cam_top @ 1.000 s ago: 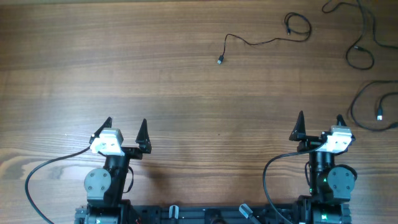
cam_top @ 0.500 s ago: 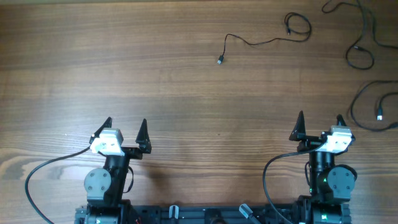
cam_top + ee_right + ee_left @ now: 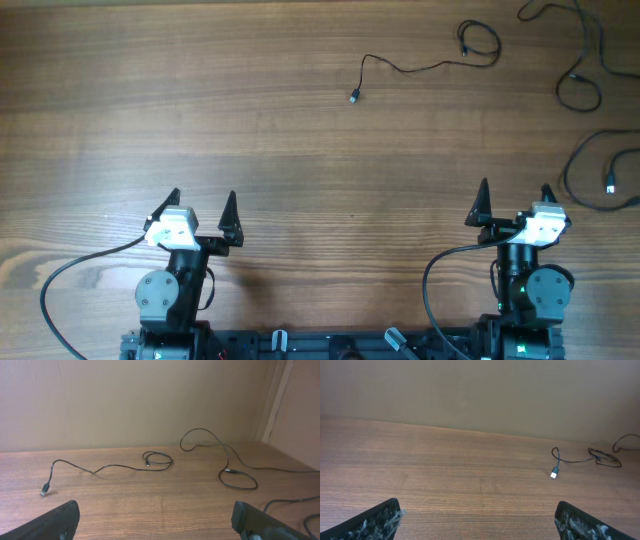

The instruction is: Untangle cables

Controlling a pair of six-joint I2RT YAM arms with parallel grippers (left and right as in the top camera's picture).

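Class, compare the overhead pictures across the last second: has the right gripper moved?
No. The right gripper keeps the same place on the table, open, no nearer the cable plug lying farther out and to its left.

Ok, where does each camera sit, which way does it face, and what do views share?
Overhead: above the table, looking straight down; both arms at the bottom, left tool and right tool open.
Left wrist: behind the left tool, facing forward over the table to the wall; its fingertips in the bottom corners.
Right wrist: same behind the right tool; fingertips likewise.
Shared: all three show the short cable with a looped end.
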